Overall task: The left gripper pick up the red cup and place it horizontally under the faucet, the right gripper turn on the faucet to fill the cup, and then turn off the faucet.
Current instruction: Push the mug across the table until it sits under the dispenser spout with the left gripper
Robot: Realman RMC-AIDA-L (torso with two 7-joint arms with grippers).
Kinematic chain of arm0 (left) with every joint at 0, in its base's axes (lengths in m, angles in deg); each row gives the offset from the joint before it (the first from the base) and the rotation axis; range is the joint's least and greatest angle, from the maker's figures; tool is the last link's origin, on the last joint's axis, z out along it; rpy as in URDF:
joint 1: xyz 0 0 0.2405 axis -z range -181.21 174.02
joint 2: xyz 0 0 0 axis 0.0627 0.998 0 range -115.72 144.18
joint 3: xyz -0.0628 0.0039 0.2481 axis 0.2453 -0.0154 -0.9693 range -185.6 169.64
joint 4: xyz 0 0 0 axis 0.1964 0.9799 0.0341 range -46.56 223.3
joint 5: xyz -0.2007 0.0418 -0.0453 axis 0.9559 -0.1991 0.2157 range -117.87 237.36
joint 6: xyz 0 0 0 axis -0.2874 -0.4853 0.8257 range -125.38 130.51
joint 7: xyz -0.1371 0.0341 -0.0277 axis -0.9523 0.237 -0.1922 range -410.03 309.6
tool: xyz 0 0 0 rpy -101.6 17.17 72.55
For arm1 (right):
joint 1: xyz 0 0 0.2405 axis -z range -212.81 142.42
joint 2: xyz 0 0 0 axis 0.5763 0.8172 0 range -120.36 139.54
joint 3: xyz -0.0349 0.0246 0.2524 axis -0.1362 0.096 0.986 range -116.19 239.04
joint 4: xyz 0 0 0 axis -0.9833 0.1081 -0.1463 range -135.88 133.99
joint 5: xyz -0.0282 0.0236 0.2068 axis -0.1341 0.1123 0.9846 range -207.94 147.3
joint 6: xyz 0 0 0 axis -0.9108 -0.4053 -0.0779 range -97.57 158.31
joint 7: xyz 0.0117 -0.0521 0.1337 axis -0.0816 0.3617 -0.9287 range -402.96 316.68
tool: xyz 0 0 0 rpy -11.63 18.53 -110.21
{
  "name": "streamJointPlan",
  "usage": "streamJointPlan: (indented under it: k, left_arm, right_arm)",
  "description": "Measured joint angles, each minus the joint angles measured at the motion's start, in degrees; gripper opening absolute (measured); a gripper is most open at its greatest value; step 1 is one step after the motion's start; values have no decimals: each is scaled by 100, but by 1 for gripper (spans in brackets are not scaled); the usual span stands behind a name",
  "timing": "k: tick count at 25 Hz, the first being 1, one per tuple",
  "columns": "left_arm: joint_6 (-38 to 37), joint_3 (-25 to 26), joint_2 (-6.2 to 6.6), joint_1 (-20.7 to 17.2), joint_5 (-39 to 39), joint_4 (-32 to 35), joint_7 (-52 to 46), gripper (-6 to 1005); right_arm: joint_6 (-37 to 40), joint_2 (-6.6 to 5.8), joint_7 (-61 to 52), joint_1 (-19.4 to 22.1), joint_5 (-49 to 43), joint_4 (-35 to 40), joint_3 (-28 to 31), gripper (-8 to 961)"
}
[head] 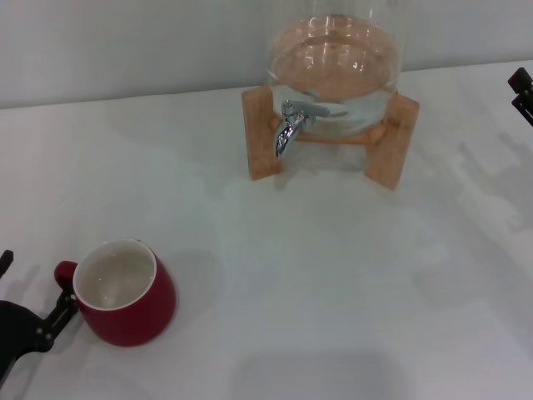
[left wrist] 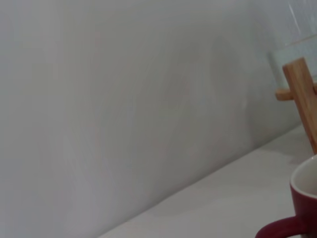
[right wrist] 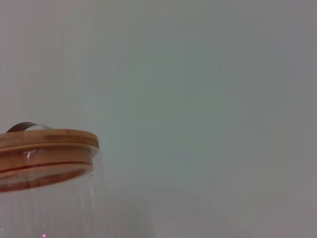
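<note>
Red cup upright on table, well apart from faucet. Left pincer just beside cup handle, fingers open. Right pincer at edge, cannot tell. Advice: grasp body firmly, keep cup level.

The left gripper, a black multi-fingered claw, sits low at about eight o'clock in the head view, one thin finger reaching forward. The right gripper, black too, barely shows at two o'clock, raised, its jaws out of sight.
</note>
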Motion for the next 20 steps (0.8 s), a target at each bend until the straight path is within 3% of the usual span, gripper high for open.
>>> streamJointPlan:
  k: [20]
  left_arm:
    - [105, 0, 3, 111, 0, 45, 145, 852]
  right_arm:
    - [8, 0, 0, 7, 0, 0, -9, 829]
